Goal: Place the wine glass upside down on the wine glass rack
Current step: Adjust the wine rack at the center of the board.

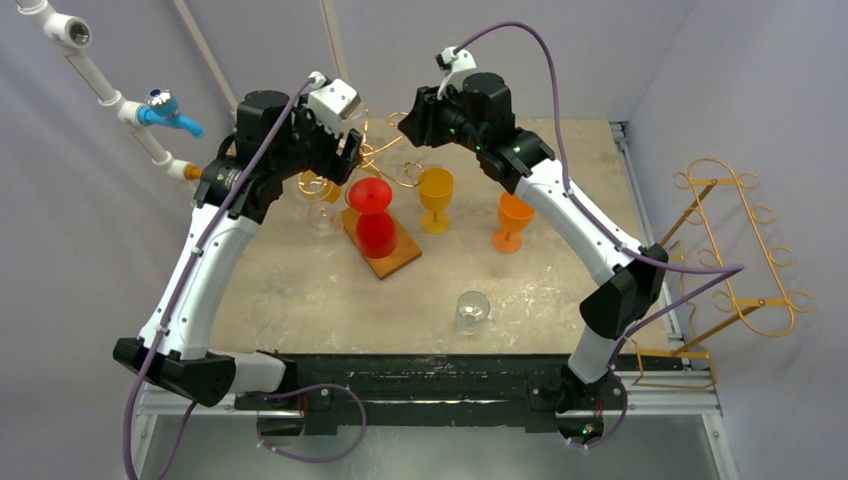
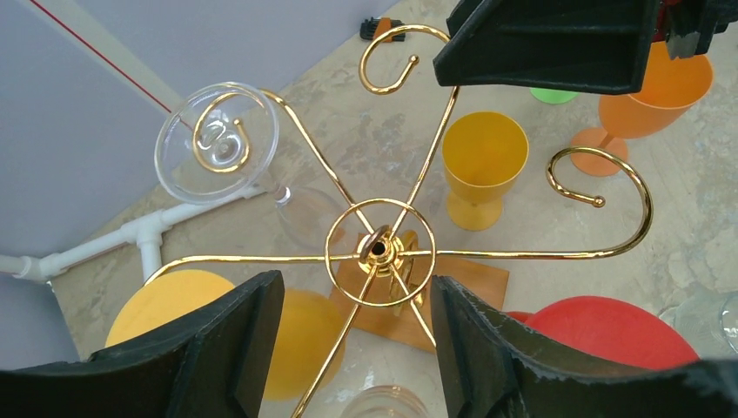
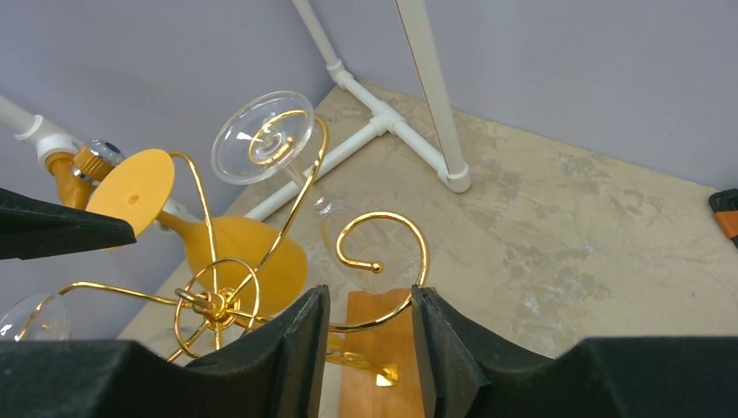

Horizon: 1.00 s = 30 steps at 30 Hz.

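Left pincer (image 2: pixel 352 287) half-open above rack (image 2: pixel 487 255), right pincer (image 3: pixel 370 300) half-open

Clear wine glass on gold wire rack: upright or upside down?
Upside down: clear wine glass hangs from the gold wire rack, foot on top, bowl below.

The left arm (image 1: pixel 205 270) and right arm (image 1: pixel 572 212) are white-shelled with black joints. A purple cable (image 1: pixel 552 90) trails each.

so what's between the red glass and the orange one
The yellow glass stands upright between the red glass and the orange glass. The top view shows it best.
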### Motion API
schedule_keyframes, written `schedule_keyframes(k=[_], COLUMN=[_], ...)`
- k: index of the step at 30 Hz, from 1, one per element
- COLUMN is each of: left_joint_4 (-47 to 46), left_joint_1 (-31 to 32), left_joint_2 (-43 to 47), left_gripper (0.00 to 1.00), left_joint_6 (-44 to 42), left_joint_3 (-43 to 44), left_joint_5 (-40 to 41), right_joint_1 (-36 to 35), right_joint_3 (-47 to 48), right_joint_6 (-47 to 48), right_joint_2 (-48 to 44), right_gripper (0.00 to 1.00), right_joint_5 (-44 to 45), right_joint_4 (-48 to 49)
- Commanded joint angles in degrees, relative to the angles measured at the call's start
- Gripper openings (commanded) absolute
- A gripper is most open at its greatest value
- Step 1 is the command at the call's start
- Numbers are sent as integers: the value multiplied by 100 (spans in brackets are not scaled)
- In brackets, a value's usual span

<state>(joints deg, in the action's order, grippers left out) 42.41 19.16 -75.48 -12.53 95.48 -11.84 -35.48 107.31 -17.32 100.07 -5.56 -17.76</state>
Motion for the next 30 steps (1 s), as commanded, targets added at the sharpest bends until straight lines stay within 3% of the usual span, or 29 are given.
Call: schedule_keyframes(k=[1, 14, 21, 26, 28, 30], left_joint_4=[8, -251, -371, -427, -396, -369], left_joint_1=[-17, -13, -17, -15, -17, -17], left_joint_2=[-83, -353, -554, -594, -592, -550], left_gripper=[62, 50, 32, 28, 26, 25], left_joint_6=[77, -216, -407, -444, -443, -462], left_joint_3=[311, 325, 369, 366, 375, 351], left_joint_5=[-76, 47, 100, 111, 105, 84], right_joint_1=[59, 112, 129, 136, 145, 196], right_joint_3=[-34, -196, -456, -607, -618, -637], right_joint_6=[-122, -182, -226, -257, -263, -306], right_joint_2=[-76, -133, -265, -381, -412, -483], right_gripper=[43, 26, 15, 9, 14, 31], right_joint_5=[-258, -358, -357, -347, -250, -128], right_joint_4=[323, 443, 566, 675, 646, 657])
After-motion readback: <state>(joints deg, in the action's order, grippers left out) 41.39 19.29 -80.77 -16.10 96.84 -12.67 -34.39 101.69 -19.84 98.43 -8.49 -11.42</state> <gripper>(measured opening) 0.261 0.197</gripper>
